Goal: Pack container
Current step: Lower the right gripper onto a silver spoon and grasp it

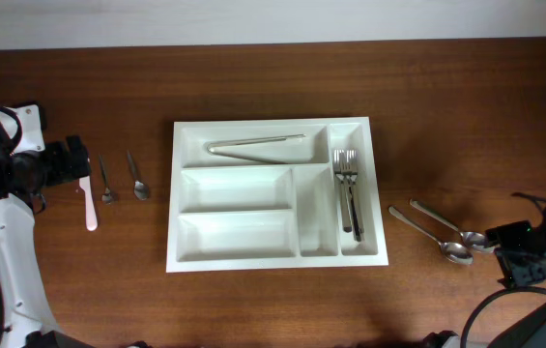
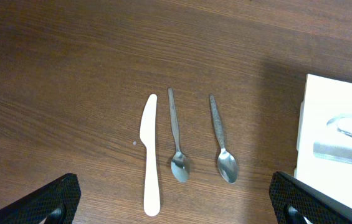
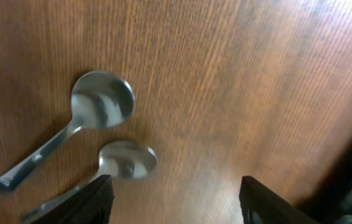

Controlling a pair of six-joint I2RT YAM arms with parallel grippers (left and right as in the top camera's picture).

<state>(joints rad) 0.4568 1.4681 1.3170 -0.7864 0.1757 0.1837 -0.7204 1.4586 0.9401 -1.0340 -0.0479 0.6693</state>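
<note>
Plainly, the greatest risk is judged to lie with the thin, flat cutlery: a pinch made too high would let a handle slide on the tabletop (image 1: 446, 97) instead of being lifted. On the left, the white plastic knife (image 2: 151, 155) and the two teaspoons (image 2: 176, 134) (image 2: 221, 140) are laid close and parallel, so two pieces could be caught at once or a neighbour knocked askew. On the right, the two larger spoons (image 3: 98, 106) (image 3: 126, 160) lie nearly touching, and the same double grab may be feared.

The left tool (image 2: 174, 193) is seen spread wide, nothing held or touched, the knife and teaspoons showing between its fingers. The right tool (image 3: 176, 193) is likewise parted and empty; the nearer spoon's bowl lies just beside its finger at 9 o'clock, though contact cannot be told.

The container (image 1: 184, 135) rests at the middle of the tabletop, tongs (image 1: 253, 145) in its 12 o'clock compartment and forks (image 1: 348, 184) in the narrow one at 3 o'clock. The left cutlery lies at 9 o'clock from it, the spoons at 4 o'clock.
</note>
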